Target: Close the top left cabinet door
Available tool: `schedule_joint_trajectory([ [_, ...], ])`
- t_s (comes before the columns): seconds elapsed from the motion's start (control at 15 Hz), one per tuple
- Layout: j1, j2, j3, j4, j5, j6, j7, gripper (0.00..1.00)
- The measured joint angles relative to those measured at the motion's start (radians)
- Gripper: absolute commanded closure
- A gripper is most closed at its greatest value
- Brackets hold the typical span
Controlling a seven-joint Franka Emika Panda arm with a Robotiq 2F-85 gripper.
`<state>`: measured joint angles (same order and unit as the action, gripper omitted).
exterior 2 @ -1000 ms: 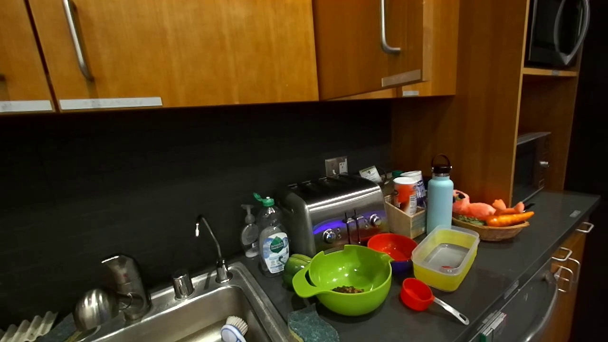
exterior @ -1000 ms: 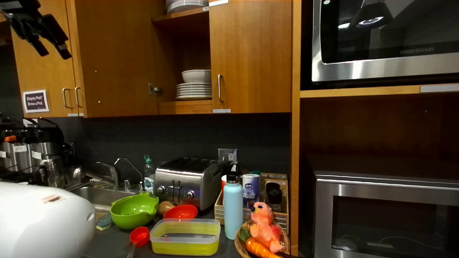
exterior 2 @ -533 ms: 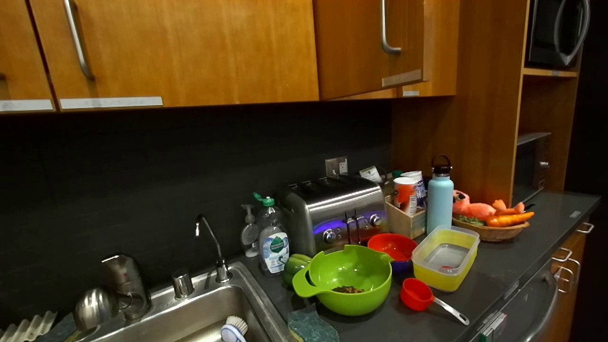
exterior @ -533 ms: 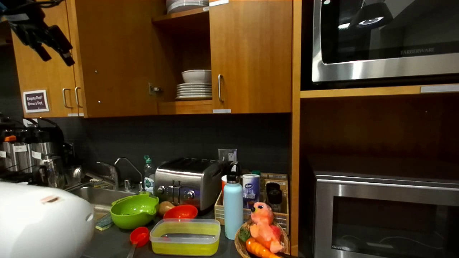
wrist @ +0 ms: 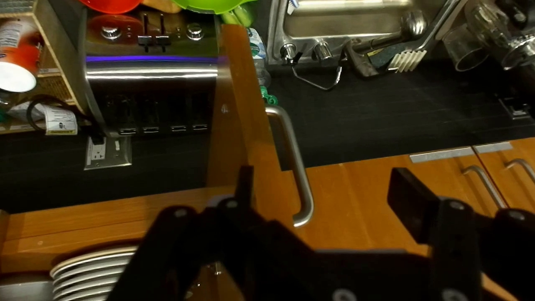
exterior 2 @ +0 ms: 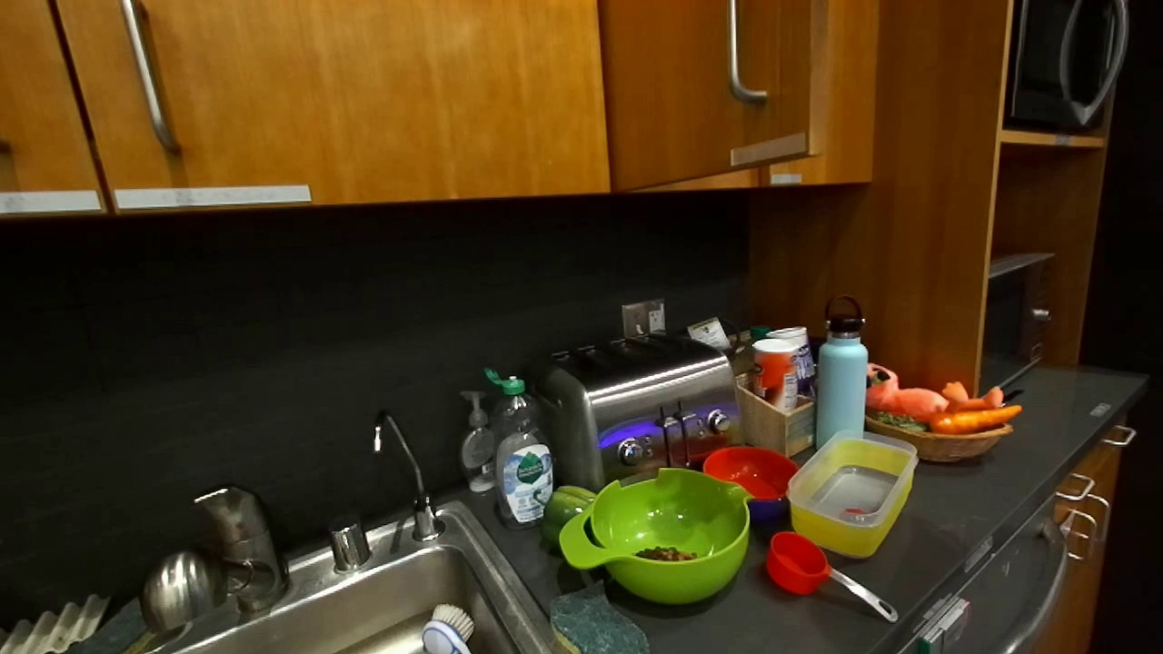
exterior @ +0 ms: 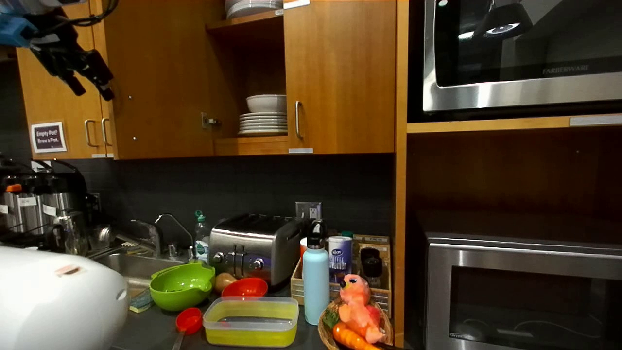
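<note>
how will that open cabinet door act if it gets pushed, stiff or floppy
The open cabinet door should stay stiff, being a flat wooden panel with a solid-looking edge. Given the metal hinge, it will probably swing rather than slide. Its smooth-looking face might be slippery to push against.

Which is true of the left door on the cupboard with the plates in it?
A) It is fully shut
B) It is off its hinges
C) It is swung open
C: in an exterior view the left door juts outward, its hinge exposed and stacked plates showing inside.
</note>
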<state>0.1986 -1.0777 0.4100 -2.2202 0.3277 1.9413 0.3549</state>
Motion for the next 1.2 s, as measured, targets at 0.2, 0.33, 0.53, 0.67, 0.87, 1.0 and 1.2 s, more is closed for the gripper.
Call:
schedule_joint_trajectory([
  [0.2,0.000,0.000,-0.004,-0.006,-0.002,0.000,-0.017,0.73],
  [0.33,0.000,-0.001,-0.010,-0.008,-0.009,0.000,-0.023,0.86],
  [0.53,0.001,-0.006,-0.023,-0.016,-0.021,-0.002,-0.034,0.52],
  [0.67,0.001,-0.011,-0.024,-0.019,-0.028,-0.004,-0.037,0.46],
  [0.87,0.000,-0.011,-0.024,-0.021,-0.030,-0.003,-0.037,0.27],
  [1.0,0.000,-0.012,-0.025,-0.027,-0.037,-0.003,-0.039,0.14],
  [1.2,0.000,-0.014,-0.026,-0.042,-0.056,-0.003,-0.046,0.00],
])
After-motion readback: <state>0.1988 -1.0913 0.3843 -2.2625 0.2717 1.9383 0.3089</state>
